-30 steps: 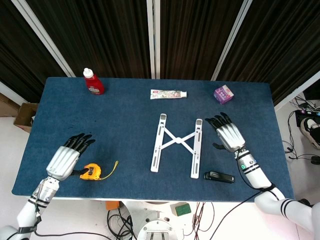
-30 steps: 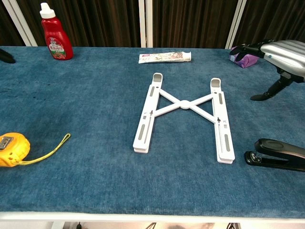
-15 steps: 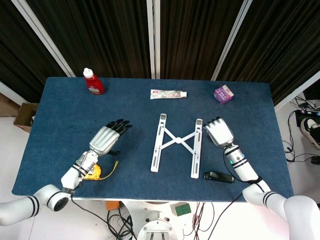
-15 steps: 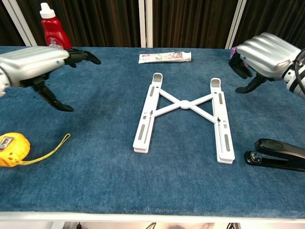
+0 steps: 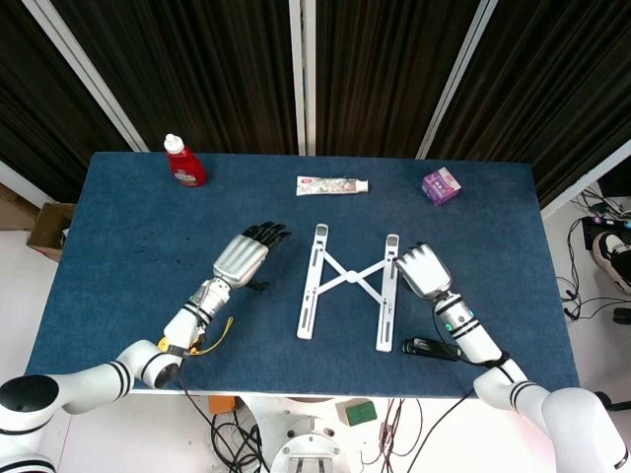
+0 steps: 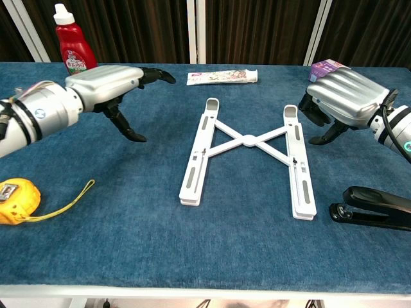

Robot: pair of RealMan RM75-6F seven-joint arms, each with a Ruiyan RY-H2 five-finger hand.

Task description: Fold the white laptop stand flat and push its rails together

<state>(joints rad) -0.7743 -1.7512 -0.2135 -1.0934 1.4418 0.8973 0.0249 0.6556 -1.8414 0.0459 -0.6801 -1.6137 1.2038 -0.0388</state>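
The white laptop stand [image 5: 349, 284] [image 6: 247, 156] lies flat on the blue table, its two rails spread apart and joined by a crossed link. My left hand [image 5: 245, 256] [image 6: 109, 83] hovers open to the left of the left rail, fingers stretched toward the back, not touching it. My right hand [image 5: 421, 270] [image 6: 343, 99] hangs just right of the right rail's far end, fingers bent downward with nothing in them. In the chest view a small gap shows between it and the rail.
A black stapler [image 5: 432, 348] [image 6: 371, 208] lies right of the stand's near end. A yellow tape measure [image 5: 183, 342] [image 6: 16, 200] sits at the front left. At the back stand a red bottle [image 5: 183, 161] [image 6: 74, 44], a toothpaste tube [image 5: 332, 184] [image 6: 222, 77] and a purple box [image 5: 441, 184] [image 6: 324, 66].
Both hands have closed in on the stand from the sides. The left hand came far in from the front left; the right hand shifted left and its fingers bent down. The stand has not moved.
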